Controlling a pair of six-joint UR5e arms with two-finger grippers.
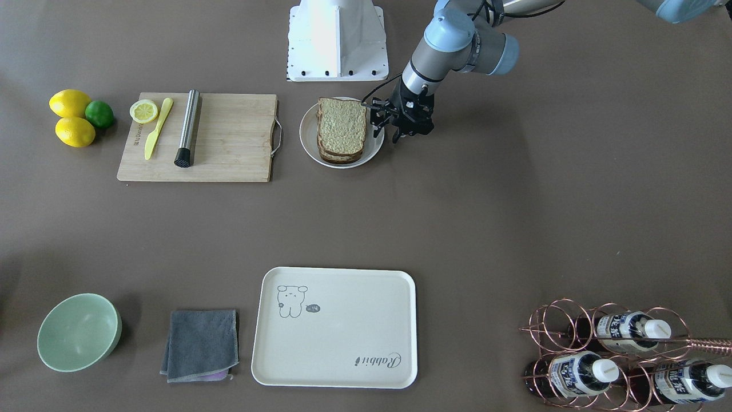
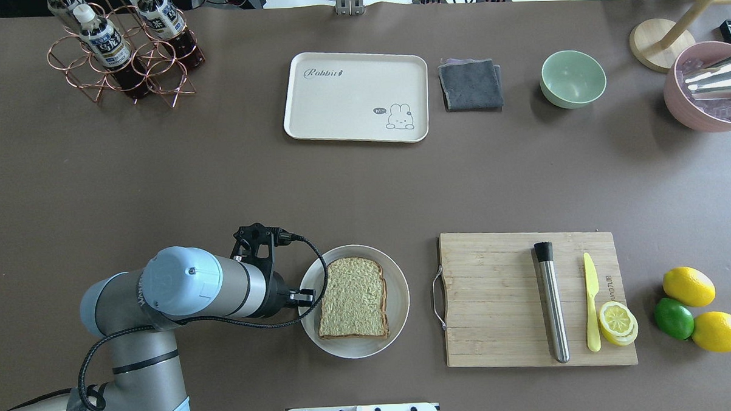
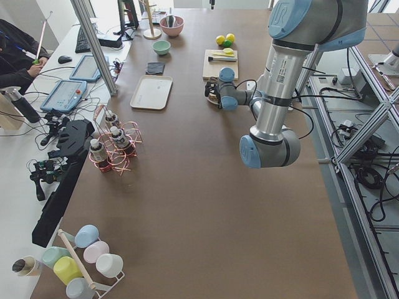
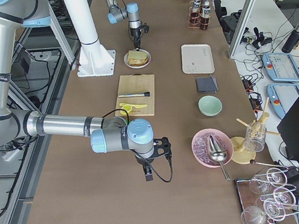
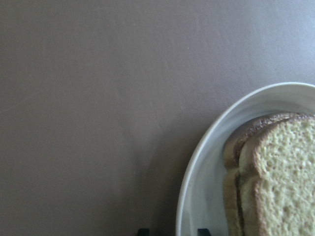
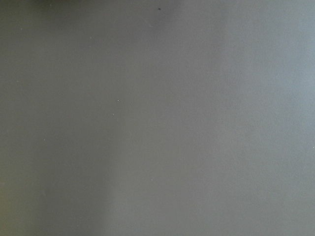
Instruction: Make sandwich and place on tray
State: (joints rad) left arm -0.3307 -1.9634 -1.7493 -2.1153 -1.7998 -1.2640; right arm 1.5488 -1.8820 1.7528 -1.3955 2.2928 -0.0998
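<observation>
Sandwich sat assembled on plate; tray well apart, across bench. Left gripper at the plate's edge, jaws apart, seemingly straddling the rim. Judgement: seat deep, clamp squarely, lift level so slices don't slide.

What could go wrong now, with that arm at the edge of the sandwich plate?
1. The left end effector straddles only one edge of the round white plate; lifted from there, it might tilt and the brown-crusted bread sandwich could slide off.
2. The cream rectangular tray lies across the table, so the sandwich could come apart on the way.
</observation>
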